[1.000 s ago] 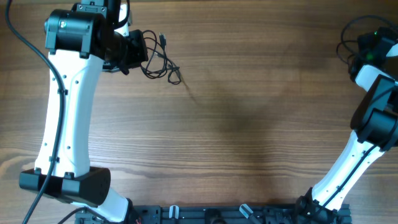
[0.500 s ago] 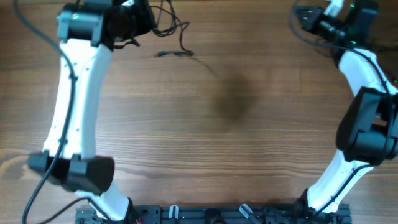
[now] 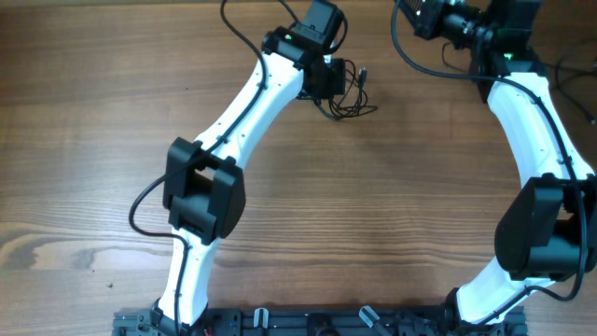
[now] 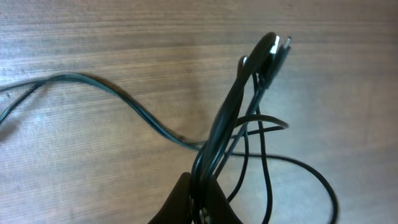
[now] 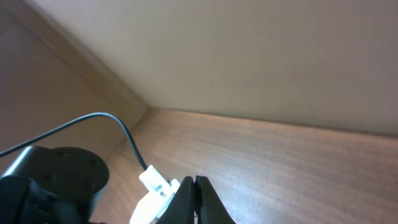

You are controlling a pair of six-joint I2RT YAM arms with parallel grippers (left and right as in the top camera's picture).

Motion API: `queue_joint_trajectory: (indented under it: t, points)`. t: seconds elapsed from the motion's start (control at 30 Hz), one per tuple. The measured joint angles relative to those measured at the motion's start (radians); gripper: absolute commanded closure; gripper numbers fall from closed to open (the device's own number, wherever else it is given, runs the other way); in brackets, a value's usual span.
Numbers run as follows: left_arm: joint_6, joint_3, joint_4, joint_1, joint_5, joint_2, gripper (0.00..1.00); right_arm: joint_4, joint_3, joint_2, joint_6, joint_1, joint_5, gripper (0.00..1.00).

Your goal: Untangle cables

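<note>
The cables (image 3: 351, 94) are a small tangle of thin black cords at the far middle of the table. My left gripper (image 3: 329, 82) is at their left side. In the left wrist view its jaws (image 4: 200, 200) are shut on a bundle of several strands (image 4: 231, 118). The bundle rises to a plug end (image 4: 278, 46), and loose loops (image 4: 298, 171) hang off to the right. My right gripper (image 3: 417, 16) is at the far edge, right of the tangle and apart from it. In the right wrist view its jaws (image 5: 195, 198) are shut with nothing between them.
A thicker black wire (image 4: 93, 87) from the arm trails across the wood at the left. A white connector (image 5: 155, 182) and a black round arm part (image 5: 50, 180) sit left of the right jaws. A wall (image 5: 249, 50) rises behind the table's far edge.
My left arm has swung from the far left corner to the far middle, taking the cable tangle with it. My right gripper has moved left along the far edge.
</note>
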Motion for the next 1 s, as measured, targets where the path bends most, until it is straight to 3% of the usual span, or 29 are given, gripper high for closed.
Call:
queue_joint_trajectory:
  t: [0.07,0.1,0.13,0.17,0.2,0.23,0.33,0.47,0.57,0.6,0.63,0.77,0.87,0.9,1.0]
  points:
    - [-0.003,0.0,0.045,0.019,-0.023,0.005,0.96,-0.063,0.0,0.0,-0.025,0.0,0.0,0.96]
    - [-0.013,0.0,0.071,0.033,-0.026,0.005,0.64,-0.087,0.0,0.0,-0.034,0.004,0.004,0.84]
    - [-0.033,0.0,0.095,0.053,-0.022,0.005,0.0,-0.096,0.0,0.0,-0.04,0.008,0.011,0.62]
    - [-0.044,0.0,0.106,0.07,-0.012,0.005,0.0,-0.102,0.0,0.0,-0.048,0.015,0.019,0.34]
    - [-0.071,0.0,0.128,0.094,0.026,0.005,0.0,-0.105,0.0,0.0,-0.051,0.023,0.024,0.23]
    - [-0.087,0.0,0.134,0.118,0.063,0.005,0.0,-0.106,0.0,0.0,-0.057,0.032,0.027,0.14]
    - [-0.112,0.0,0.13,0.181,0.138,0.005,0.0,-0.116,0.0,0.0,-0.093,0.066,0.058,0.01]
    - [-0.1,0.0,0.121,0.243,0.164,-0.044,0.0,-0.215,0.0,0.0,-0.175,0.154,0.264,0.01]
    - [-0.089,0.01,0.069,0.312,0.137,-0.223,0.0,-0.221,0.0,0.0,-0.198,0.26,0.407,0.02]
    - [-0.079,0.017,0.036,0.335,0.11,-0.296,0.0,-0.208,0.0,0.003,-0.197,0.291,0.426,0.12]
    - [-0.067,0.028,0.007,0.352,0.079,-0.367,0.0,-0.183,0.0,0.01,-0.179,0.317,0.448,0.16]
    - [-0.013,0.048,-0.149,0.351,-0.077,-0.568,0.0,-0.238,0.004,0.066,0.221,0.386,0.632,0.16]
    - [0.001,0.049,-0.227,0.351,-0.142,-0.591,0.0,-0.299,0.001,0.203,0.629,0.421,0.718,0.11]
    - [0.002,0.048,-0.238,0.351,-0.149,-0.587,0.0,-0.307,0.0,0.216,0.7,0.43,0.719,0.09]
    - [0.006,0.048,-0.261,0.351,-0.161,-0.583,0.0,-0.315,-0.001,0.237,0.986,0.484,0.74,0.19]
